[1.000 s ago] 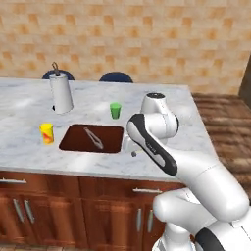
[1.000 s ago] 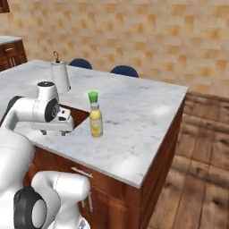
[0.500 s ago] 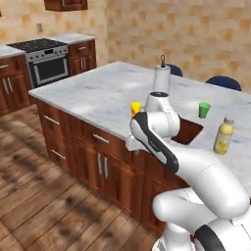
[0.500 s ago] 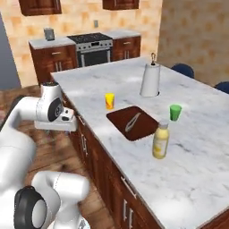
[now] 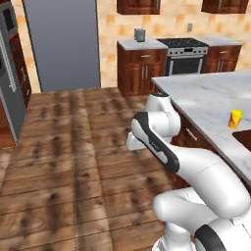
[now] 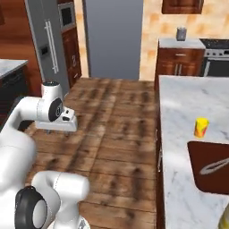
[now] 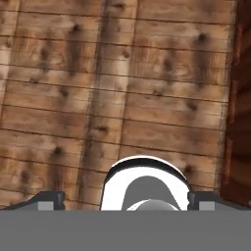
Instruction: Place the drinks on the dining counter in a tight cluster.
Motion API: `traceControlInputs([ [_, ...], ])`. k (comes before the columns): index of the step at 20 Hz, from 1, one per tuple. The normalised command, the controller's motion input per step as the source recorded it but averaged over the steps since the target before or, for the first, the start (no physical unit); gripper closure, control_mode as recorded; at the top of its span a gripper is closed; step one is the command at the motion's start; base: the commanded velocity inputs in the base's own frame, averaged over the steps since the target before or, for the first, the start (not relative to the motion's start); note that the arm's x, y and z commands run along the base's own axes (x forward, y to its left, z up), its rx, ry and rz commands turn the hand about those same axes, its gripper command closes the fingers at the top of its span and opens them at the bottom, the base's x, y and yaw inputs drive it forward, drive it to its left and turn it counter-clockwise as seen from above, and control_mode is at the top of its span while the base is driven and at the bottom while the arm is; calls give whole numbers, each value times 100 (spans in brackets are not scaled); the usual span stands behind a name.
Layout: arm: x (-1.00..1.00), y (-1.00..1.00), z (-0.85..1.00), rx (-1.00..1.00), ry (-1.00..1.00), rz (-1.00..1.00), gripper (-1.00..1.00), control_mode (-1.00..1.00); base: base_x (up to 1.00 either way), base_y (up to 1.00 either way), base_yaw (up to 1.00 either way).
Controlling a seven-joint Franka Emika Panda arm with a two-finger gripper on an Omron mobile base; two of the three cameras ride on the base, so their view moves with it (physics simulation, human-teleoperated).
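Note:
The dining counter [image 5: 208, 93] [image 6: 179, 103] is the white grey-veined marble top along the right side, with a brown cutting board near the frame edge. A yellow sliver at the bottom right corner of the right base view looks like the juice bottle [image 6: 224, 220], cut off by the frame. The other drinks are out of view. My gripper [image 7: 126, 200] [image 5: 134, 143] [image 6: 56, 129] hangs over the wooden floor beside the counter's end, pointing down. It is open with nothing between its fingers [image 7: 49, 199].
A small yellow-orange cup [image 5: 236, 118] [image 6: 201, 127] stands on the counter next to the cutting board. A grey fridge [image 5: 61, 44], wooden cabinets [image 6: 179, 62] and a stove [image 5: 185, 59] line the back wall. Wooden floor [image 5: 73, 147] spreads to the left.
The whole picture has swung: the camera has turned away from the counter toward the floor and fridge. The counter now lies at the right edge. The gripper stays open.

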Motion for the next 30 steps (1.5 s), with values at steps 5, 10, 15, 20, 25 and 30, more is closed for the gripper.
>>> traceControlInputs([
  [5,0,0,0,0,0,0,-100,100,0,3,98],
  [10,0,0,0,0,0,0,-100,100,24,0,83],
  [15,0,0,0,0,0,0,-100,100,56,-3,56],
  [20,0,0,0,0,0,0,-100,100,80,-6,29],
  [25,0,0,0,0,0,0,-100,100,89,-5,18],
  [30,0,0,0,0,0,0,-100,100,73,0,41],
])
